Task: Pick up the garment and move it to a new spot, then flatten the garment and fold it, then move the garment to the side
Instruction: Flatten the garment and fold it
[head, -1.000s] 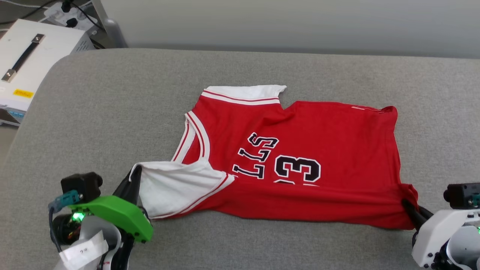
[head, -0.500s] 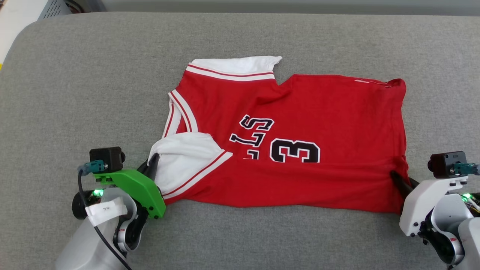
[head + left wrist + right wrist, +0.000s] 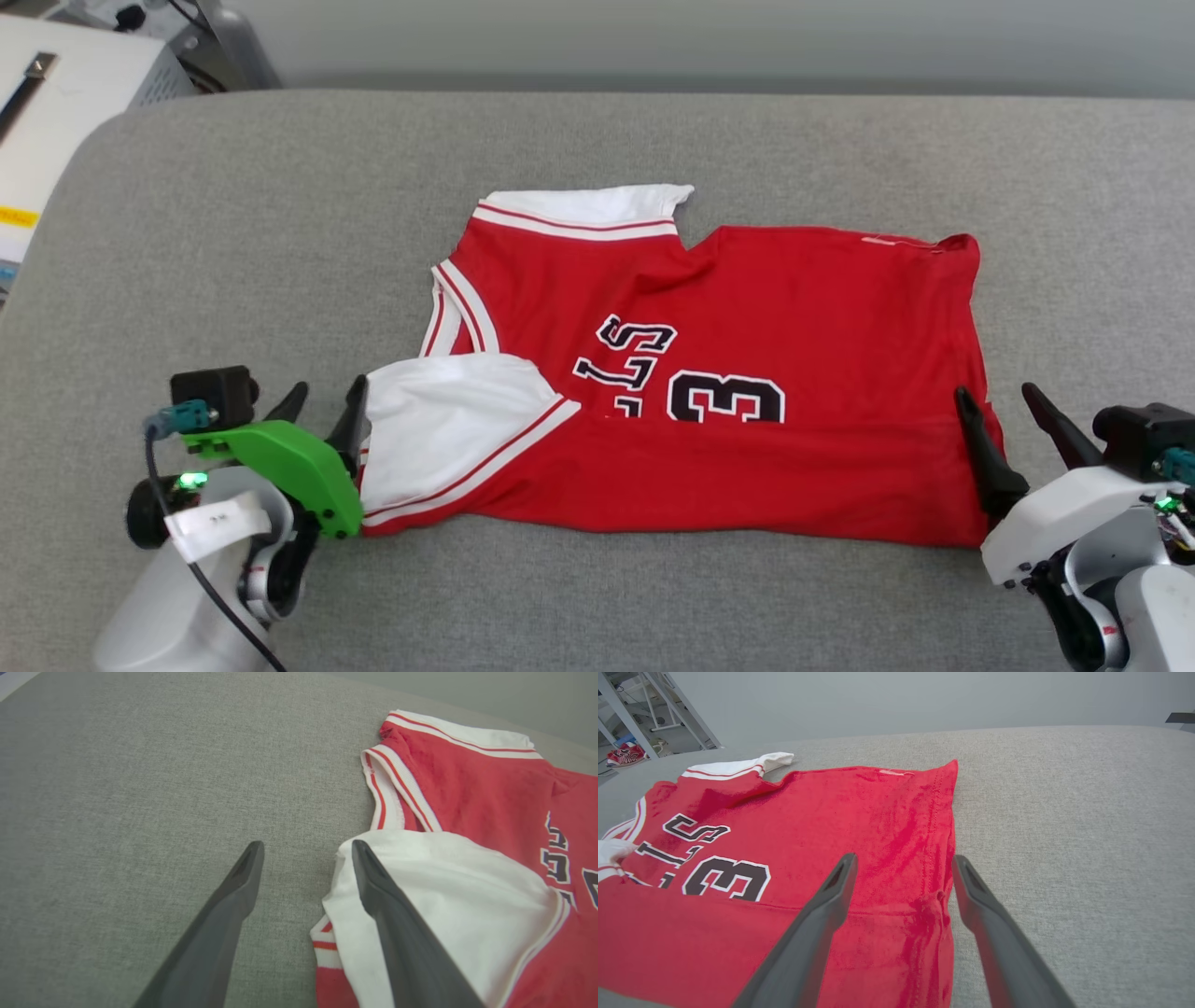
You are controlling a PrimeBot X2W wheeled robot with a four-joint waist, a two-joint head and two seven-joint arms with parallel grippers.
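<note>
The garment [image 3: 747, 308] lies on the padded surface [image 3: 280, 233], between the left gripper [image 3: 327, 385] and the right gripper [image 3: 993, 390].

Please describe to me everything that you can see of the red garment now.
The garment is a red T-shirt of soft fabric, with white short sleeves, red-and-white striped trim and black, white-edged letters and numbers. It lies sideways on the grey padded surface, collar to the robot's left, its near edge folded over the lower print. The open left gripper stands at the near sleeve's edge; the open right gripper straddles the hem. Neither grips it.
</note>
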